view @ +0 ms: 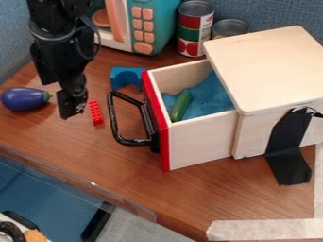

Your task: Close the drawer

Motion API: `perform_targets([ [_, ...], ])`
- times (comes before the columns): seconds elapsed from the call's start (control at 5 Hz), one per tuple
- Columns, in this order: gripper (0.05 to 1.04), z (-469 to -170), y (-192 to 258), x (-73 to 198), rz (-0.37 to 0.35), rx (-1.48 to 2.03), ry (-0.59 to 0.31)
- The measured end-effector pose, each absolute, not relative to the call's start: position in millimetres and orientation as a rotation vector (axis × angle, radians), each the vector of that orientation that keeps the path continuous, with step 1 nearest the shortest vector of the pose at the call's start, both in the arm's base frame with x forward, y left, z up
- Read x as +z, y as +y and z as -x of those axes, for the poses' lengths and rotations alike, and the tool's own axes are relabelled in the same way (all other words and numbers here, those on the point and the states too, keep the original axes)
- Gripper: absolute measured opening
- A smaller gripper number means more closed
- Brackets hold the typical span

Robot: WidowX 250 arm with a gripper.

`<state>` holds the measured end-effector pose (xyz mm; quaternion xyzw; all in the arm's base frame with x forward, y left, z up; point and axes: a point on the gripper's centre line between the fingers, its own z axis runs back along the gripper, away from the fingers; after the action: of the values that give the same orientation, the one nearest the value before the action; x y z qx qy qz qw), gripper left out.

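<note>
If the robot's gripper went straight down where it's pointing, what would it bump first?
Probably the brown table top, between the purple eggplant and the red brick. How high the gripper hangs is hard to tell, so the exact spot is a guess.

so the black arm [60, 14] drops in from the top edge over on the left side of the camera view, bulky up top and getting a lot skinnier toward the bottom, with a thin dark cable [97, 40] looping out off its right-hand side in the picture. The gripper [72, 102] hangs at the low end, pointing pretty much down with just a bit of a lean, and tbh I can't make out how far apart it's set
</note>
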<state>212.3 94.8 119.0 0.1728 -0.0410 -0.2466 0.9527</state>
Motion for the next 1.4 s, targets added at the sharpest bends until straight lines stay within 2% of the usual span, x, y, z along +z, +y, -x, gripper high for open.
perform_targets([
  [0.2,0.999,-219,105,108,-0.304,-0.681,-0.025],
  [0.6,0.999,-222,105,75,-0.273,-0.817,0.111],
  [1.0,0.999,-216,84,64,-0.233,-0.879,0.129],
  [1.2,0.999,-219,82,63,-0.235,-0.875,0.109],
  [1.4,0.999,-225,82,51,-0.238,-0.849,0.109],
])
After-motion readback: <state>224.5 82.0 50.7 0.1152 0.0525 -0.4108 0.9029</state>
